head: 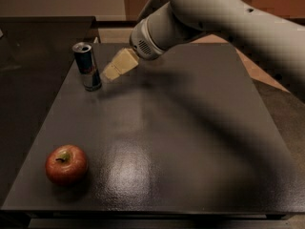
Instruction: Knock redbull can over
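Observation:
The redbull can (87, 66) is slim, blue and silver, and stands upright at the back left of the dark table (190, 142). My gripper (112, 71), with cream-coloured fingers, points down and left and sits just to the right of the can, a small gap away. The grey arm reaches in from the upper right and covers the back middle of the table.
A red apple (66, 164) lies near the table's front left corner. A darker counter (33, 46) adjoins the table on the left. The arm hides whatever stands behind it at the back.

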Robot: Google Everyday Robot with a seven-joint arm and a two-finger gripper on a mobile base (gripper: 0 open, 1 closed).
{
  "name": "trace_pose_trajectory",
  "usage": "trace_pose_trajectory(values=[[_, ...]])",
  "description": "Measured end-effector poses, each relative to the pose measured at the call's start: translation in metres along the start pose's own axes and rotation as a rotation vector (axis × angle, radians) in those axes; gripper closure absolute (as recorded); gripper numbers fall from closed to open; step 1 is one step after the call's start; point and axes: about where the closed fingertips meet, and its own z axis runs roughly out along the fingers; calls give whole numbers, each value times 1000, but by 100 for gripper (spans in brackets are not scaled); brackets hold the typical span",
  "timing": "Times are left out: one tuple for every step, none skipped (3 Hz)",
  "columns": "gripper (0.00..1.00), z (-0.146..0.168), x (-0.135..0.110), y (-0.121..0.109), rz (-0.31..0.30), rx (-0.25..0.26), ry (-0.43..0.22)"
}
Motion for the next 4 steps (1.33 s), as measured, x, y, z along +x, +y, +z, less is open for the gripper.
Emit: trace_pose_trajectory(values=[[0,23,-24,7,-4,-42,-71],[0,43,-42,18,-15,-93,-110],[0,61,-49,25,-16,-132,-111],[0,76,-51,29,-13,-161,-103]])
